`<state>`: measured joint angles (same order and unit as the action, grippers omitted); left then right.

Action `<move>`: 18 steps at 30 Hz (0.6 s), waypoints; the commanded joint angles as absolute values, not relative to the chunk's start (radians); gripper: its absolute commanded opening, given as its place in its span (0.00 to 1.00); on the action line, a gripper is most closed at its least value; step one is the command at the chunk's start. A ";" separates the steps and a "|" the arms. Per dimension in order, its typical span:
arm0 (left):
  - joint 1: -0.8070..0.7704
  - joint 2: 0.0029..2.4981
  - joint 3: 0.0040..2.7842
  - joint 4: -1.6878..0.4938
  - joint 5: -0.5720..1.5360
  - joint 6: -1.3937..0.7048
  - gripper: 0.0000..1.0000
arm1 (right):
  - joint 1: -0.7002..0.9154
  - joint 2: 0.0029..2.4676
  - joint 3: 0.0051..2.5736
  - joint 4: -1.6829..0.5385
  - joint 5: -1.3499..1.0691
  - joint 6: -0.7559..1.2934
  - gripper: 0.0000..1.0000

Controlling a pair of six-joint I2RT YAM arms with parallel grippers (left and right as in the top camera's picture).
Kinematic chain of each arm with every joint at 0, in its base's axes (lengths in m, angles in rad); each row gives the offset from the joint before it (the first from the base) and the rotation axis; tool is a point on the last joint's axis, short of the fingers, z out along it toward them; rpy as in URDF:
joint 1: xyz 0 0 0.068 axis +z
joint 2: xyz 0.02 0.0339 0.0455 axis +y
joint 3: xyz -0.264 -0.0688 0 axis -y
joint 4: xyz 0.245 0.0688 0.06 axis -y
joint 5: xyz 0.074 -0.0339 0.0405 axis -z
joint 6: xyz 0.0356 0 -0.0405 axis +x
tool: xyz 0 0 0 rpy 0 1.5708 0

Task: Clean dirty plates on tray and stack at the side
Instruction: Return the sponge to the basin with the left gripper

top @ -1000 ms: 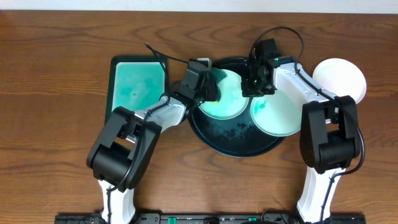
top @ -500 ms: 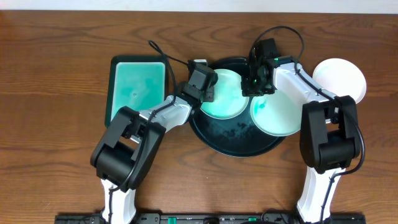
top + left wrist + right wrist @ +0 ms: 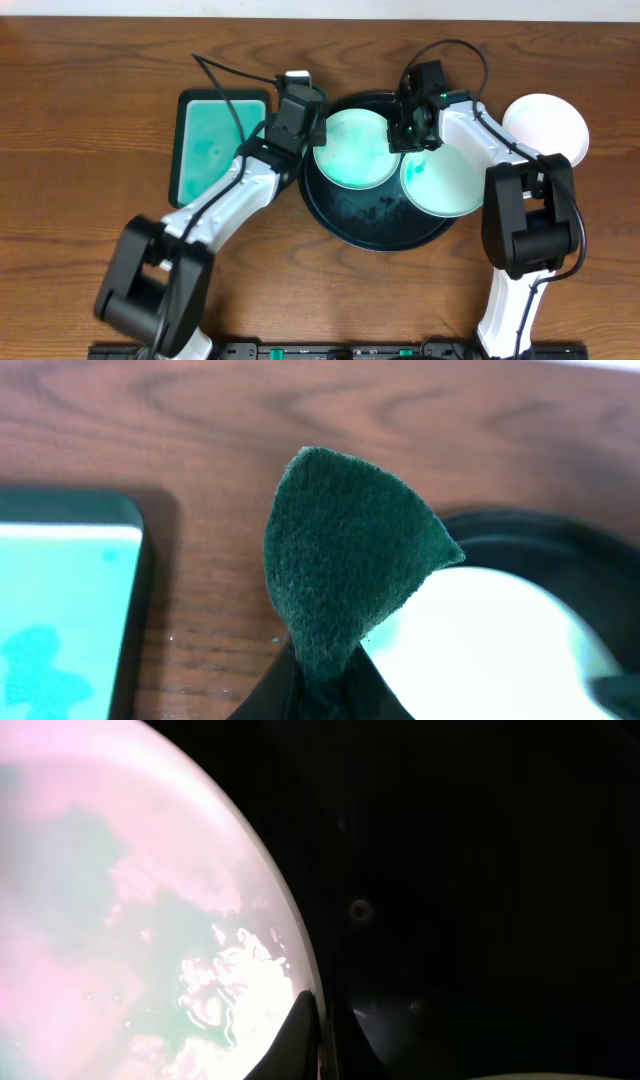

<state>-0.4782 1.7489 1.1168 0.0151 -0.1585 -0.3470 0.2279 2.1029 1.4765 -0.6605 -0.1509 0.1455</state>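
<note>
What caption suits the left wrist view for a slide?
Left claw pinches green scouring pad near a plate in tray.

L tool [image 3: 318, 685] cut off at btm edge, tips hidden under green pad [image 3: 345, 560].

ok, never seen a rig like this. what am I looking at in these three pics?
Two robot arms work at a wooden table. The wide picture comes from a fixed camera overhead. The other two come from a camera on each wrist, looking along that arm's fingers.

On the table is a round black tray, wet with teal liquid. It holds two pale plates: a smeared left plate and a right plate. A third white plate sits off the tray at the far right, and a teal rectangular dish sits at the left.

The left gripper pinches a dark green scouring pad, near the tray's left rim. The right gripper appears closed on the rim of the left plate.
</note>
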 commanded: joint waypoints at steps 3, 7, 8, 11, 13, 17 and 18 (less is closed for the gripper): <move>-0.407 1.551 1.109 -0.104 -0.163 -0.366 0.07 | 0.237 1.957 1.505 -0.647 -0.051 0.030 0.01; -0.320 1.472 1.109 -0.254 -0.238 -0.380 0.07 | 0.276 1.856 1.505 -0.643 0.139 -0.025 0.01; -0.298 1.462 1.109 -0.291 -0.253 -0.380 0.07 | 0.288 1.837 1.505 -0.643 0.183 -0.037 0.01; -0.228 1.452 1.109 -0.413 -0.289 -0.379 0.07 | 0.345 1.768 1.505 -0.639 0.342 -0.101 0.01; -0.186 1.453 1.109 -0.482 -0.302 -0.379 0.08 | 0.389 1.732 1.505 -0.631 0.439 -0.158 0.01; -0.117 1.456 1.109 -0.560 -0.301 -0.379 0.07 | 0.492 1.697 1.505 -0.592 0.709 -0.284 0.01; -0.104 1.456 1.109 -0.570 -0.301 -0.379 0.07 | 0.516 1.695 1.505 -0.579 0.781 -0.319 0.01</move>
<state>-0.1444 1.4536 1.1095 -0.5484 -0.2691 -0.3698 0.4404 1.7176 1.4879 -0.6037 0.4519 -0.1627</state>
